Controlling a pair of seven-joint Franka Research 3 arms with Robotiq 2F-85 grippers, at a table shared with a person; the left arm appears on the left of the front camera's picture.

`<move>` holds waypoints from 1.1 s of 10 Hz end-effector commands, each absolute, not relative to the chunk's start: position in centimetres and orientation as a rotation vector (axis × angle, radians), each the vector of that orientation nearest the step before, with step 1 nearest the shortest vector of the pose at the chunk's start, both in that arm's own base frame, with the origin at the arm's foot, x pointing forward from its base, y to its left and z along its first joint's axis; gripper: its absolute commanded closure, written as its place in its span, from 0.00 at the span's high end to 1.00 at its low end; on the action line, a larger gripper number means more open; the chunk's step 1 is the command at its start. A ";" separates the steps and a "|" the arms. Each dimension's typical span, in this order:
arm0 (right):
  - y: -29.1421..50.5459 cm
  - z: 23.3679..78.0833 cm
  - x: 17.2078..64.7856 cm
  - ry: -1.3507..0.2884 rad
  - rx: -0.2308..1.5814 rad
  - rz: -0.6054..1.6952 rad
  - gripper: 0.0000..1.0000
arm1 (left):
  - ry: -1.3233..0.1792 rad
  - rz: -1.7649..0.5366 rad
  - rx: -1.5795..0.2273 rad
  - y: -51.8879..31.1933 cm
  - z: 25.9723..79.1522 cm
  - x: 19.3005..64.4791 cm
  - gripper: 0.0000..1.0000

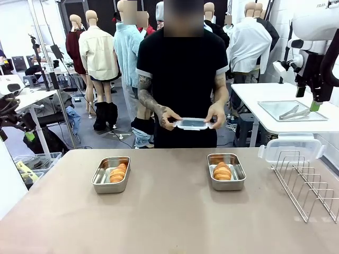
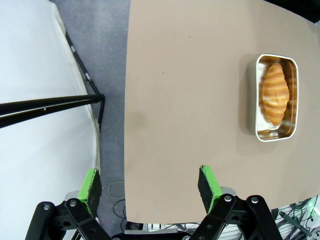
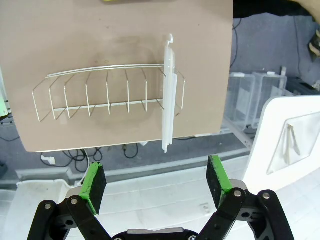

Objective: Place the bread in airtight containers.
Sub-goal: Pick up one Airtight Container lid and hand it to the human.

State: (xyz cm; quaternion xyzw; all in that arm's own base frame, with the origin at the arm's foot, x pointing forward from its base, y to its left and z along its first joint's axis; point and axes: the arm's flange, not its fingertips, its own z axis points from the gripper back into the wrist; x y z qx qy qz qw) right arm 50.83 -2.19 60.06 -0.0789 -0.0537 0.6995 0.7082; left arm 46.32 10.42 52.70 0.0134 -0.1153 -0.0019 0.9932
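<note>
Front view: left container (image 1: 226,171) and right container (image 1: 111,174), rounded stainless pans, sit uncovered left of the wire rack (image 1: 307,185), one roll (image 1: 222,171) in each; a person's hands (image 1: 168,117) hold a clear lid (image 1: 192,124). Left wrist view: left gripper (image 2: 150,187) spread wide, empty; the left roll is glossy, ridged, likely light and crushable, so pinch gently mid-body. Right wrist view: right gripper (image 3: 157,182) wide, empty, facing the rack, which holds a second lid (image 3: 169,97).

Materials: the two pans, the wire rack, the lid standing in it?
Left pan, right pan: likely stainless steel, dull grey sheen, rolled rims. Rack: thin bright metal wire, plated or stainless. Lid: milky translucent plastic, snap tabs at its ends.
</note>
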 end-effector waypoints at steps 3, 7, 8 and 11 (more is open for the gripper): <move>-2.2 60.2 50.6 -0.112 -0.171 1.562 1.00 | -0.229 0.013 0.041 10.4 52.8 46.2 1.00; -2.2 60.2 50.6 -0.112 -0.171 1.562 1.00 | -0.229 0.013 0.041 10.4 52.8 46.2 1.00; -2.2 60.2 50.6 -0.112 -0.171 1.562 1.00 | -0.229 0.013 0.041 10.4 52.8 46.2 1.00; -2.2 60.2 50.6 -0.112 -0.171 1.562 1.00 | -0.229 0.013 0.041 10.4 52.8 46.2 1.00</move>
